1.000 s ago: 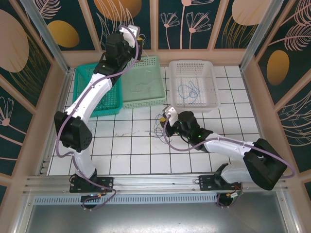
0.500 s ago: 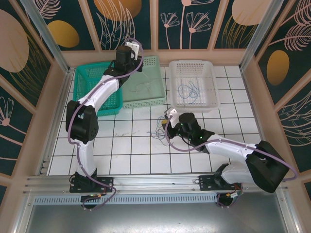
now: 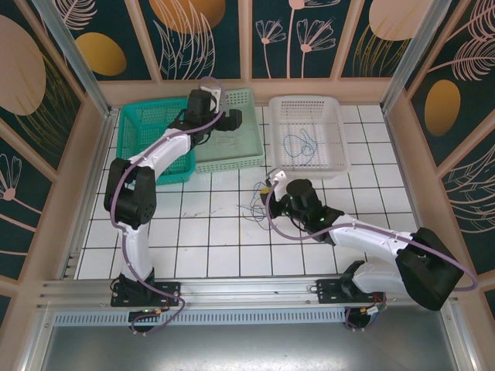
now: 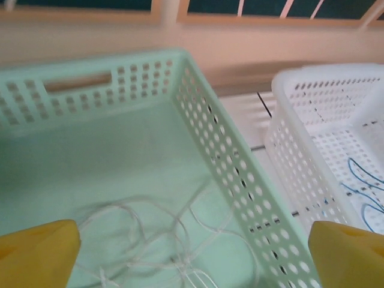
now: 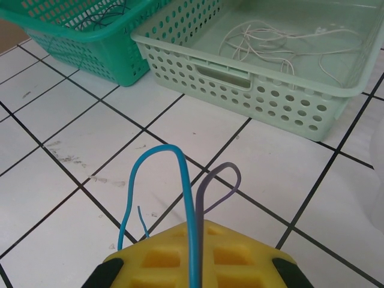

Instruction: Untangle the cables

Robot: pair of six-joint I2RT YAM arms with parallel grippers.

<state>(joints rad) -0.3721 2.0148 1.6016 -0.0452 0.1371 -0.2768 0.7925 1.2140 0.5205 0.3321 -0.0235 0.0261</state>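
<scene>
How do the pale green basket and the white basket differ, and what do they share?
The pale green basket holds a loose white cable; the white basket holds a blue cable. The pale green basket sits mid-row, beside the teal basket; the white basket stands at the right end. Both are perforated, upright and open-topped.

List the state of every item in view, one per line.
Left end effector: open, above the pale green basket.
Right end effector: shut on blue and grey cables, looped upward over the floor.
White cable: loose in the pale green basket.
Blue cable: loose in the white basket.
Dark cable: in the green basket.
</scene>
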